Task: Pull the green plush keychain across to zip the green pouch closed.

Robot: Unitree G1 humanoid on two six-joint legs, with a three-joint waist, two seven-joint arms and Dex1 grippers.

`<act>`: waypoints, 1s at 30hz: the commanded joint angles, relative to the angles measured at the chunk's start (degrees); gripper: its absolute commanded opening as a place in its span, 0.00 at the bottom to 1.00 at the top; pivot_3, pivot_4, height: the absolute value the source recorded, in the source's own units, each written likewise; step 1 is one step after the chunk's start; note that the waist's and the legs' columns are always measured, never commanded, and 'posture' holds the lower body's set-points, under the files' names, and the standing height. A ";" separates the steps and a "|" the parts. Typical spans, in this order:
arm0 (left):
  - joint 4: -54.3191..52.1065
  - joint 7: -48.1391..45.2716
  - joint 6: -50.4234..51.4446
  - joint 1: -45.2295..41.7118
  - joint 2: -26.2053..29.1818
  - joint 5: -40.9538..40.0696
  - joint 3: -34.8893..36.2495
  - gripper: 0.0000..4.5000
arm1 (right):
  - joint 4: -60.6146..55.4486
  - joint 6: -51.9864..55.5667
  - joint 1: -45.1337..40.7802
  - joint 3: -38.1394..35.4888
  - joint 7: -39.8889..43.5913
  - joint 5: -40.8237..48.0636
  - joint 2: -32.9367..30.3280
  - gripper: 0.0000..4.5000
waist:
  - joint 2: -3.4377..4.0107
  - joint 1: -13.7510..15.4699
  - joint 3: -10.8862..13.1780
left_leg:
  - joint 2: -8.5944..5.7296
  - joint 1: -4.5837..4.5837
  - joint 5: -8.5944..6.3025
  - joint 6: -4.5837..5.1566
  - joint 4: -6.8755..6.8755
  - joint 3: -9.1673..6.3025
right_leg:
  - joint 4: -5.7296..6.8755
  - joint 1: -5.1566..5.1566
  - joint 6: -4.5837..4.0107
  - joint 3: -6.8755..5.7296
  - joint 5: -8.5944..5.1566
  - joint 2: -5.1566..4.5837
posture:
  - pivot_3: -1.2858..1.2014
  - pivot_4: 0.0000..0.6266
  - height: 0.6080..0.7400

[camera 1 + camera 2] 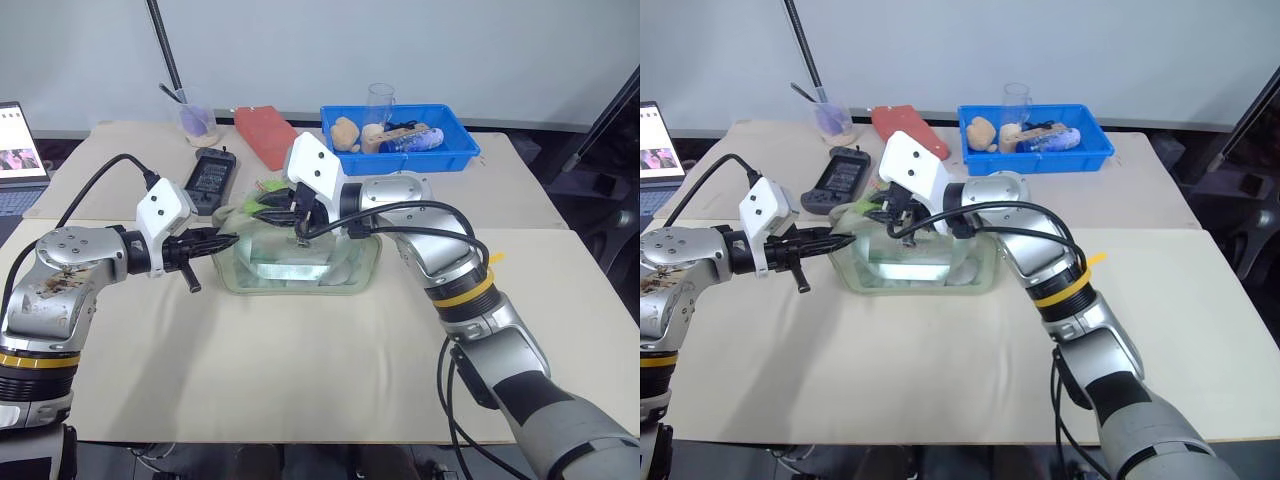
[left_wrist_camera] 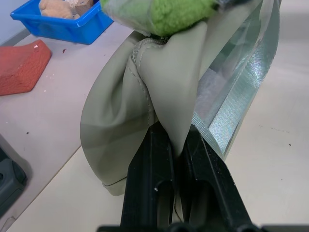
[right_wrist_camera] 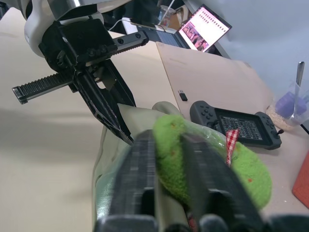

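Note:
The green pouch [image 1: 335, 272], pale sage with a clear window panel, lies in the middle of the table. My left gripper [image 1: 232, 240] is shut on a fold of fabric at the pouch's left end, seen close in the left wrist view [image 2: 178, 133]. The green plush keychain [image 3: 212, 162], fuzzy and bright green with a red checked cord, sits at the pouch's top near that same left end. My right gripper [image 3: 166, 140] reaches in from the right over the pouch and is closing on the keychain [image 1: 266, 189]. The two grippers are close together.
A blue tray [image 1: 462, 140] with small items and a clear cup stands behind the pouch to the right. A red wedge [image 1: 268, 135], a black game controller [image 1: 212, 178] and a cup with a spoon [image 1: 198, 122] lie behind it. A laptop [image 1: 18, 150] sits at the far left.

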 commanded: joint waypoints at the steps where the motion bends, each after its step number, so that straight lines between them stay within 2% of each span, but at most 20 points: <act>1: 0.19 -0.24 -1.18 -0.70 0.53 0.67 -0.06 0.00 | -2.01 0.62 -0.96 -3.33 0.31 1.94 -0.59 0.00 | 0.00 0.00 0.00 | 0.00 0.00 0.00 0.00 0.00 0.00 | 0.00 0.00 0.00 0.00 0.00 0.00 | 0.52 0.24 1.00; 7: 0.84 -0.33 -1.88 -0.98 0.40 0.90 -0.15 0.00 | -1.60 0.40 -1.61 -9.01 -2.54 2.28 -4.00 0.00 | 0.00 0.06 0.00 | 0.00 0.00 0.00 0.00 0.00 0.00 | -0.02 0.01 0.00 0.00 0.00 -0.01 | 0.52 0.24 1.00; 10: 1.17 -0.39 -2.34 -0.80 0.62 1.02 0.19 0.00 | -4.68 2.09 0.77 -12.29 -4.37 1.91 -8.62 0.00 | 0.00 0.08 0.00 | 0.00 -0.01 0.00 0.00 -0.01 0.01 | -0.04 0.00 0.00 0.00 0.00 -0.01 | 0.52 0.24 1.00; 19: 2.34 -0.38 -4.09 0.03 0.88 1.33 0.73 0.00 | -13.62 10.42 15.39 -21.64 -10.12 1.44 -21.98 0.00 | 0.00 0.11 0.00 | -0.04 -0.05 0.00 0.00 -0.03 0.04 | -0.10 0.00 0.01 0.00 -0.01 -0.07 | 0.52 0.24 1.00; 22: 3.76 -0.57 -5.05 -0.10 0.73 1.77 0.53 0.00 | -14.32 9.99 22.37 -23.40 -12.66 -0.32 -25.10 0.00 | 0.00 0.09 0.00 | -0.04 -0.03 0.00 0.00 -0.03 0.03 | -0.10 0.01 0.01 0.00 -0.02 -0.06 | 0.52 0.24 1.00; 24: 4.43 -0.58 -5.47 -0.31 0.52 1.96 0.28 0.00 | -13.49 8.98 26.34 -23.53 -14.69 -1.22 -25.48 0.00 | -0.01 -0.01 0.00 | -0.04 0.02 0.00 0.00 -0.03 0.03 | -0.12 0.06 0.02 0.00 -0.03 -0.06 | 0.52 0.24 1.00; 27: 5.52 -0.33 -6.41 -0.86 -0.35 2.50 -0.70 0.00 | -11.45 7.54 31.78 -21.58 -16.46 -0.58 -22.39 0.00 | -0.01 -0.08 0.00 | -0.05 0.08 0.00 0.00 -0.03 0.06 | -0.11 0.09 0.04 0.04 -0.04 -0.07 | 0.52 0.24 1.00; 30: 6.70 0.08 -7.38 -2.13 -1.89 3.02 -1.94 0.00 | -8.90 5.13 36.52 -16.87 -17.59 0.43 -15.18 0.00 | -0.04 -0.05 -0.02 | -0.04 0.31 0.00 0.00 -0.03 0.02 | -0.12 0.33 0.26 0.04 -0.19 -0.03 | 0.52 0.24 1.00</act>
